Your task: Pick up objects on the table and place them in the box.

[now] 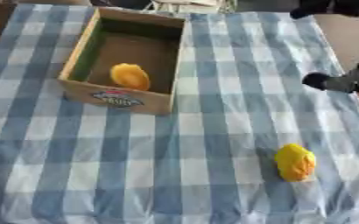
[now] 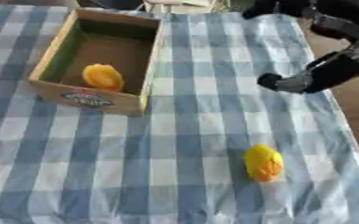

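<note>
A cardboard box (image 1: 78, 51) stands open at the far left of the table, with a yellow-orange rounded object (image 1: 130, 76) lying inside it near the front wall. A second yellow rounded object (image 2: 263, 162) lies on the checked cloth at the near right. My right hand (image 2: 324, 70) comes in from the upper right, black with silver parts. It hovers over the cloth's right edge, well behind the loose yellow object and to the right of the box. Its fingers are spread apart and hold nothing. My left hand does not show.
A blue and white checked cloth (image 1: 175, 153) covers the table. Its right edge (image 2: 343, 131) runs close to the loose object, with brown floor beyond. A printed label (image 1: 117, 98) marks the box's front wall. Dark shapes sit past the far edge.
</note>
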{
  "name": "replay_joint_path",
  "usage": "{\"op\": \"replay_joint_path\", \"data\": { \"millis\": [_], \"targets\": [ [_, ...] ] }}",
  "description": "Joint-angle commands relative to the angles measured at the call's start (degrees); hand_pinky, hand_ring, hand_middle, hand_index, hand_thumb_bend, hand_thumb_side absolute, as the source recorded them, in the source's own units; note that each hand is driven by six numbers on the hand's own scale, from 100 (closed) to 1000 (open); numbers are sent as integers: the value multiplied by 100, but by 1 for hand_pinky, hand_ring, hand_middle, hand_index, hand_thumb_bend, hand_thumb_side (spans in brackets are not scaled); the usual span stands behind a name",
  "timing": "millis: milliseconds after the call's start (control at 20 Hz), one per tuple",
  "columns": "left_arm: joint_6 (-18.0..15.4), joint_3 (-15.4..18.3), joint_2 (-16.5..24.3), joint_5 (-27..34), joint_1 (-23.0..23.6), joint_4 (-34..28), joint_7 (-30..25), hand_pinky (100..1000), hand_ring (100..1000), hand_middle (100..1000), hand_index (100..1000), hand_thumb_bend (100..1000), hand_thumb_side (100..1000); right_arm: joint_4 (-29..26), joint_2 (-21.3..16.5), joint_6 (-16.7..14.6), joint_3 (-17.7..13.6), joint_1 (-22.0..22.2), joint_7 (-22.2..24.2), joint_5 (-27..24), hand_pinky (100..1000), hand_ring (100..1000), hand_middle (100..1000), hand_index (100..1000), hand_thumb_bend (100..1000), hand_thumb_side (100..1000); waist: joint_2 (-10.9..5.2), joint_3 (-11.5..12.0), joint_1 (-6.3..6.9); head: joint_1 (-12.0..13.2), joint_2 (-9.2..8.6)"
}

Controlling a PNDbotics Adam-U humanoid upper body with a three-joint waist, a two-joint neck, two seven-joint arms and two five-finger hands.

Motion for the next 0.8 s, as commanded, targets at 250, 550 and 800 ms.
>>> {"op": "replay_joint_path", "data": {
  "millis": [250,550,800],
  "targets": [
    [27,70,196,-61,45,-105,62,796,765,684,836,147,492,-89,-149,-159,-16,376,12,-225,841,911,787,887,319,378,-127,-110,-33,132,28],
    [42,70,187,-62,62,-105,69,795,765,684,836,147,495,-89,-11,-243,148,629,354,-442,840,922,785,879,284,388,-127,-133,-36,144,28],
    [47,67,181,-54,69,-105,65,795,765,685,835,148,495,-89,79,-427,229,698,706,-607,844,929,787,877,276,376,-127,-149,-32,157,28]
  ]
}}
